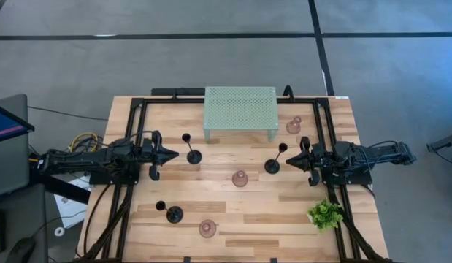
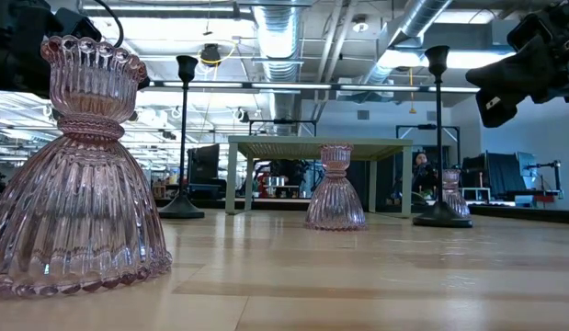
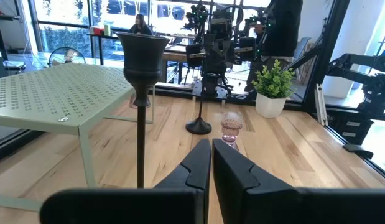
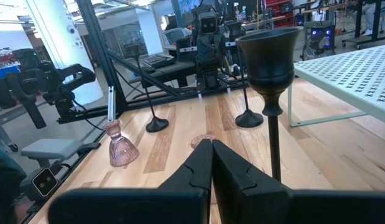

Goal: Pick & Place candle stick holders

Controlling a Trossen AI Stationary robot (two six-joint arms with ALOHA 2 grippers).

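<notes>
High view first: both arms reach in from the sides of the wooden table [image 1: 247, 212]. The left gripper [image 1: 171, 154] hovers with fingers pressed together, holding nothing, its tip just beside a black holder [image 1: 193, 155] standing upright in front of the mint-green mesh shelf [image 1: 240, 107]. Over on the other side, the right gripper [image 1: 291, 158] is closed and empty as well, its tip just beside a second black holder [image 1: 273, 165]. A third black holder [image 1: 173, 212] stands near the front on the left arm's side. Now the pink glass ones: one pink holder [image 1: 240, 178] sits in the middle of the table between the two grippers, another pink holder [image 1: 207, 228] rests near the front edge, and a further pink holder [image 1: 293, 125] stands beside the shelf on the right arm's side. A small green plant [image 1: 326, 214] sits at the front on the right arm's side. All six holders stand upright on the tabletop, apart from each other.
</notes>
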